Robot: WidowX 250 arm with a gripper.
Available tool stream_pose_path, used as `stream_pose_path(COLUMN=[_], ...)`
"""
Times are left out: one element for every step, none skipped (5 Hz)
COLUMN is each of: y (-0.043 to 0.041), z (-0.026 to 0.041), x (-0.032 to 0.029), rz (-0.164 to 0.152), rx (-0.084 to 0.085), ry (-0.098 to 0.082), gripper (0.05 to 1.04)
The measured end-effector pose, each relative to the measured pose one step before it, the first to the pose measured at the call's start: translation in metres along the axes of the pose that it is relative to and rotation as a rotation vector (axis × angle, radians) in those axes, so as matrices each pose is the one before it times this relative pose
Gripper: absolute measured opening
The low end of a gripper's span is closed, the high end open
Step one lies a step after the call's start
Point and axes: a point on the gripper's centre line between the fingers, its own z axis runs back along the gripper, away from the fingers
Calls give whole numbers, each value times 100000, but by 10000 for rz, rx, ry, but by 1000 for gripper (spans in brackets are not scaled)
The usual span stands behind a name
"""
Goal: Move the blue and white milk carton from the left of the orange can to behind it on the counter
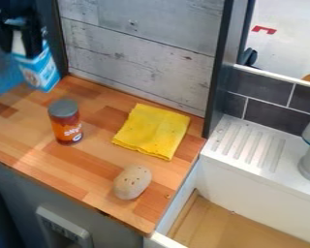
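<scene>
The hand [20,47] is at the upper left, grasping the carton [42,71] by its narrow top, a dark finger to each side of the pale upper part. The carton hangs at a tilt by the desk's [28,138] back left corner; whether its base touches the wood I cannot tell.

It looks like coated card: smooth, flat-sided, boxy, blue and white. I would expect thin walls that give under a hard squeeze, and a slightly slippery face. Its weight depends on what is inside, which is hidden; empty, it should be light and easily tipped. The top seam is probably the stiffest place to pinch, though the body may swing below it; a grip across two opposite sides would steady it better.

Nearby, the can [66,123] stands upright, a rigid-looking orange cylinder with a grey lid. The yellow cloth [154,130] lies flat, soft and wrinkled. Nearer the front is the potato [132,182], rounded, pale and dark-speckled. The desk is striped wood; the wall [141,46] behind is grained grey planking.
</scene>
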Motion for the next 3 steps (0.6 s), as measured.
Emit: stream_pose_path(y=[-600,811,461], z=[-1531,-2428,-1046], x=[2631,2320,607], rz=[-71,-19,64], rx=[-1,-31,276], ry=[533,784,519], gripper=[833,833,833])
